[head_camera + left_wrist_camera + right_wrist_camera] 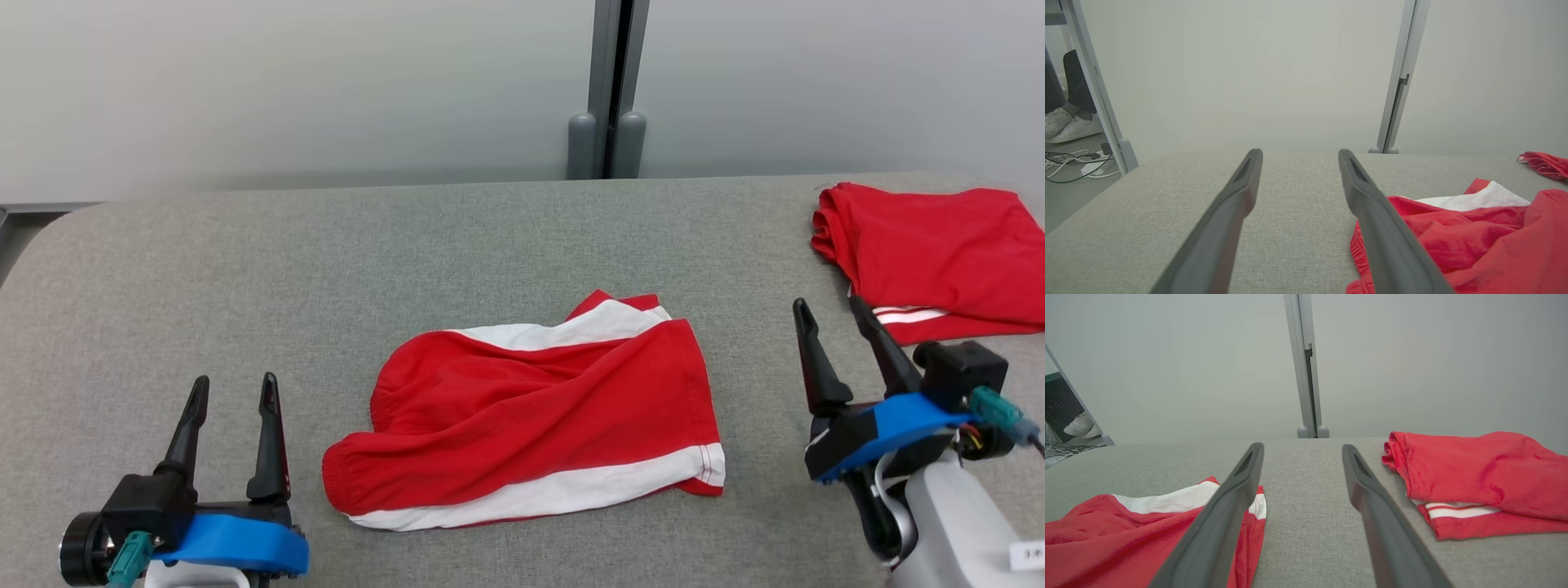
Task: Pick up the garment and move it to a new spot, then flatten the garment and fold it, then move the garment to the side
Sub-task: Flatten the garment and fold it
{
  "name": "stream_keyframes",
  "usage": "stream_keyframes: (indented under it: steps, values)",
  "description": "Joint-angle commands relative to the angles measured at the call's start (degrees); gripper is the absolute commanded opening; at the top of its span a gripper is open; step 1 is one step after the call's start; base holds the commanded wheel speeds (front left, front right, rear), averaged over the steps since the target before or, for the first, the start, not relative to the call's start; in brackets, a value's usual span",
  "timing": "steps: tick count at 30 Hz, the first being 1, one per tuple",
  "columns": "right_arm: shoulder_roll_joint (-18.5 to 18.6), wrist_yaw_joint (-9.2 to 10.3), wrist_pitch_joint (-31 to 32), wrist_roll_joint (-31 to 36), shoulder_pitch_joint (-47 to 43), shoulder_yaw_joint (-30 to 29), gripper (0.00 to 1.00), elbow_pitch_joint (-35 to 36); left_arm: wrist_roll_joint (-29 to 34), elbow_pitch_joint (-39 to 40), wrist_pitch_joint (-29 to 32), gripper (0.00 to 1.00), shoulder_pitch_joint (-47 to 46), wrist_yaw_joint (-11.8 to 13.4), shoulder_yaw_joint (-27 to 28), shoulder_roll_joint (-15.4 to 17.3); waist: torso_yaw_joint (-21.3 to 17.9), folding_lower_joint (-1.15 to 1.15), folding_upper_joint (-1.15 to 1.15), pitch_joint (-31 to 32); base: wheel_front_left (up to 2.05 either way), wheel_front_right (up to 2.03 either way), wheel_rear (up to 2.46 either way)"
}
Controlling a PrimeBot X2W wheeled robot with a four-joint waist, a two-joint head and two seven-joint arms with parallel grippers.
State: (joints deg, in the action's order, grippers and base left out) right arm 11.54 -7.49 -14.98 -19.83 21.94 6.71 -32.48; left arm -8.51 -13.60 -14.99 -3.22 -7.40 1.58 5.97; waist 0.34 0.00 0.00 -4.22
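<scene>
**A:** Where does the garment [531, 416] lie?

**B:** It lies crumpled at the middle of the table [286, 261], between our two grippers and touching neither. A folded red garment [931, 245] sits well apart, at the far right.

**A:** And our hands?

**B:** The left gripper [235, 380] and right gripper [828, 304] both stand wide apart, holding nothing.

**A:** How do we flatten it well?

**B:** In our judgement, we should pinch opposite edges, one per gripper. Then we draw them apart evenly and low, so the twisted middle fold opens.

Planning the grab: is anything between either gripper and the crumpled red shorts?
Nothing visible. Only bare tabletop separates the shorts from the left gripper and the right gripper; the folded red garment lies far right, off both paths.
</scene>
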Motion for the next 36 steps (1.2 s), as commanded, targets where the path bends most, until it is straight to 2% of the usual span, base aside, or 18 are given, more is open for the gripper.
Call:
stream_keyframes:
  steps: [1,9,20,30,36]
  values:
    - [-0.7,0.0,-0.2,1.1,-1.7,-0.8,1.0,1.8,0.3,0.1,-0.3,1.0,0.6,-0.2,0.3,0.2,-0.2,0.0,0.0,0.4,0.0,0.0,0.0]
    - [-6.0,0.0,-0.2,7.7,-11.0,-4.3,1.0,11.6,0.6,-0.2,-0.3,1.0,1.9,-0.2,0.0,0.3,-0.2,0.0,0.0,1.9,0.0,0.0,0.0]
    - [-8.4,0.0,1.8,12.5,-18.8,-7.2,1.0,20.2,1.5,0.0,-0.3,1.0,3.0,-0.1,0.0,0.1,0.2,0.0,0.0,2.1,0.0,0.0,0.0]
    - [-8.6,0.0,3.4,12.2,-20.1,-6.5,1.0,22.3,1.4,-0.3,-0.3,1.0,2.5,-0.1,-0.3,0.2,0.5,0.0,0.0,1.9,0.0,0.0,0.0]
    - [-8.6,0.0,4.1,12.4,-20.2,-5.2,1.0,20.0,0.0,-2.3,-0.3,1.0,2.6,-0.1,-4.3,0.6,1.0,0.0,0.0,1.2,0.0,0.0,0.0]
